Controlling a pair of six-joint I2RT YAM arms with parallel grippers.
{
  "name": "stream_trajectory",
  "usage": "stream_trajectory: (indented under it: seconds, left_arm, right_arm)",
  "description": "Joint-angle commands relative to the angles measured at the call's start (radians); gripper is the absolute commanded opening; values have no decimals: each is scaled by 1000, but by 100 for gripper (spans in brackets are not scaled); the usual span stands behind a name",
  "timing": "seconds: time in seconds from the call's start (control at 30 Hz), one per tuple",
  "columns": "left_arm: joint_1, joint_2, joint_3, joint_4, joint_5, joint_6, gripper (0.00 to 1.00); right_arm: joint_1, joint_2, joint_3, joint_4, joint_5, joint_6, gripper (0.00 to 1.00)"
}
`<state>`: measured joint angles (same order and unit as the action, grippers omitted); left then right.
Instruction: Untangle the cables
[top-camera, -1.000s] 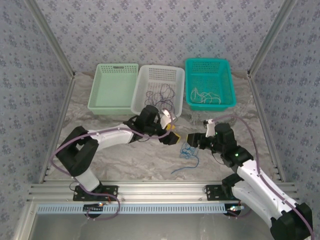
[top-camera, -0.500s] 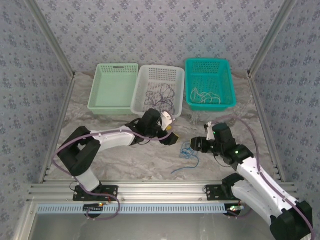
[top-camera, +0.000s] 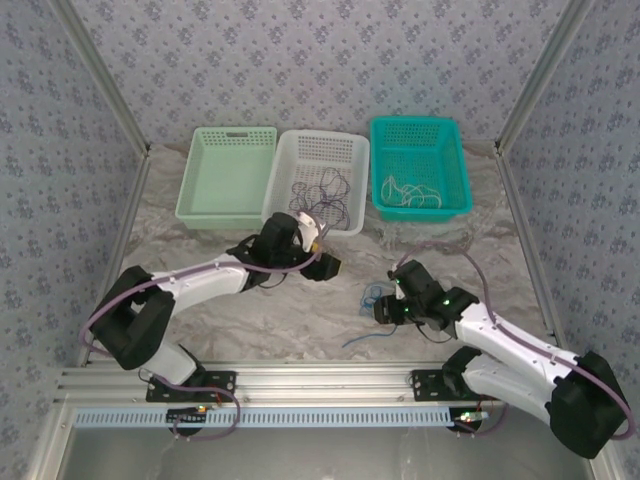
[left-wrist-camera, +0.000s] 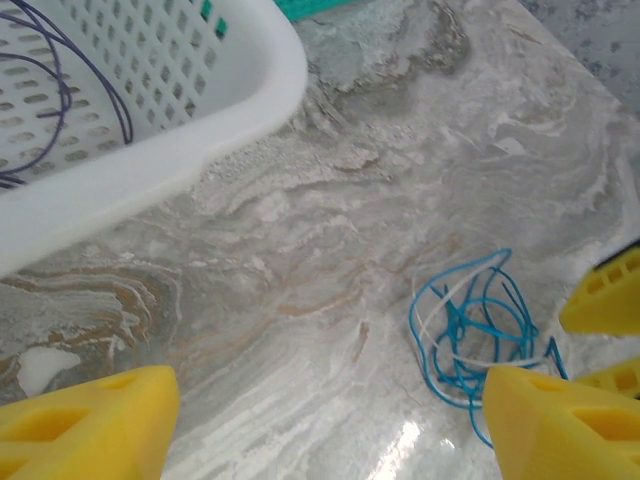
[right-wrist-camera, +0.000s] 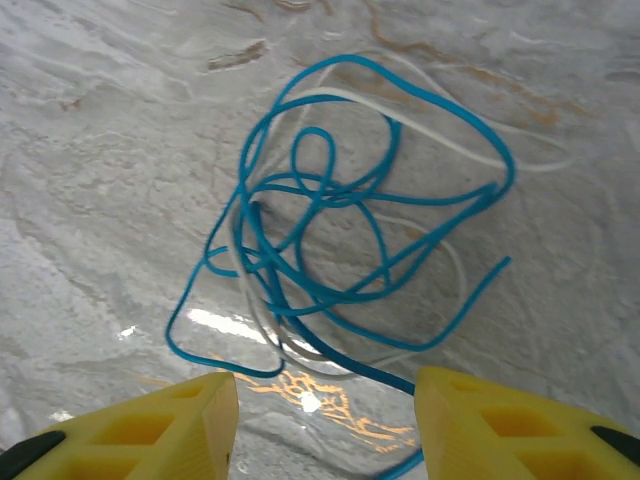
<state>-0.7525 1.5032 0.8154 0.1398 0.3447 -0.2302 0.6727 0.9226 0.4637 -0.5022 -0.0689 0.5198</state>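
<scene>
Right wrist view: the blue cable, loosely looped with a whitish cable threaded through it, is seen lying flat on the counter just below the right claw, whose fingers are parted and empty. The left claw is likewise spread wide, with nothing held. The wires are judged light, limp and springy; an outer blue loop, clear of the whitish strand, would best be pinched.

Overhead view: bright, even, diffuse light. Shadows on the surface are faint and soft-edged.

Left wrist view: slightly soft throughout. White basket rim nearly washed out. Small glare patch on the surface near the bottom edge.

Right wrist view: blue cable sharp, with bright glints on the surface beneath it. Right tool fingers blurred at the bottom edge.
</scene>
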Motion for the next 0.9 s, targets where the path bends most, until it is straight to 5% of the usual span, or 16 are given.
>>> stream_trajectory:
  seconds: [0.0,0.47,0.87]
  left_arm:
    - [-45,-34,-37,-89,75,100,80]
    - [-350,106,39,-232,48,188,75]
    - [-448,271,154,-319,-92,190,69]
  right_arm:
    - [-5,-58,20,-29,61,25,54]
    - [-88,26,46,27,16,-9,69]
    - [-217,-48,40,-2,-29,-3,73]
